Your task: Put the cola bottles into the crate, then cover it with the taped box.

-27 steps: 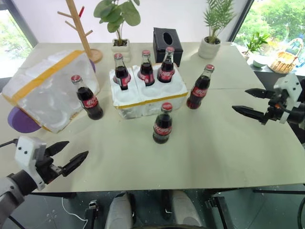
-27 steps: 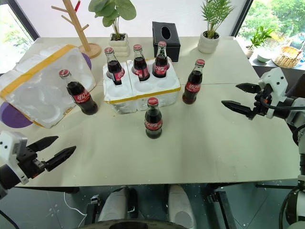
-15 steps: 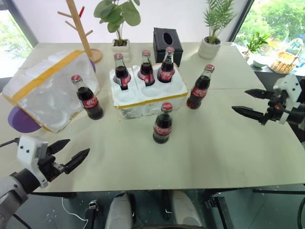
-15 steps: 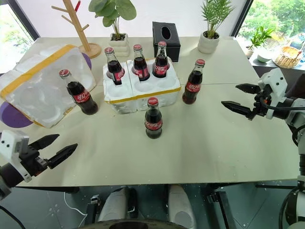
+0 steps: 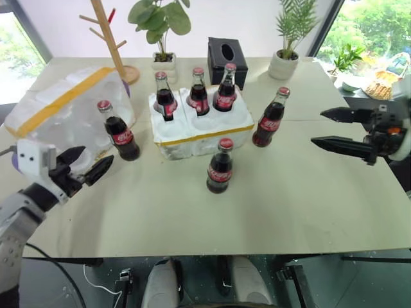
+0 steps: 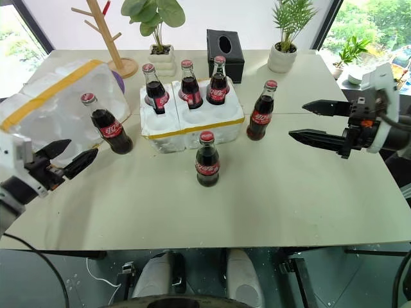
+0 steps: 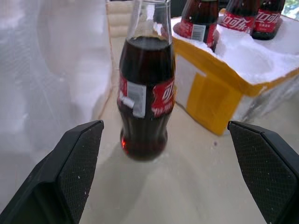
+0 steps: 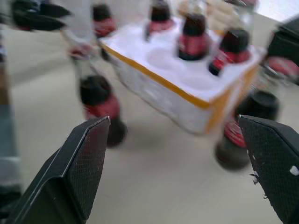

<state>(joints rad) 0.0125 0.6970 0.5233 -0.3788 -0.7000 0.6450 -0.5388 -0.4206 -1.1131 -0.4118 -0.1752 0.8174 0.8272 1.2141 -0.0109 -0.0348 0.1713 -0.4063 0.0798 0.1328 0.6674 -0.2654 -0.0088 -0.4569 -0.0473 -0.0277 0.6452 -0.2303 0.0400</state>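
The low white crate [image 5: 200, 133] with a yellow band stands mid-table, with three cola bottles [image 5: 198, 92] upright in its back wells. Three more stand loose on the table: one left [image 5: 118, 131], one in front [image 5: 220, 167], one right [image 5: 270, 118]. The taped box [image 5: 64, 115] lies tilted at the left. My left gripper [image 5: 96, 156] is open and empty, just short of the left bottle [image 7: 145, 93], which stands ahead between its fingers. My right gripper [image 5: 316, 127] is open and empty, to the right of the right bottle.
A black tissue box [image 5: 226, 56], two potted plants [image 5: 160, 38] [image 5: 286, 45] and a wooden rack [image 5: 109, 38] line the table's far edge. Bare tabletop lies in front of the crate and to its right.
My left gripper has risen and moved forward toward the left bottle and the taped box. My right gripper has lifted slightly and edged toward the right bottle. Bottles and foam pieces have stayed put.
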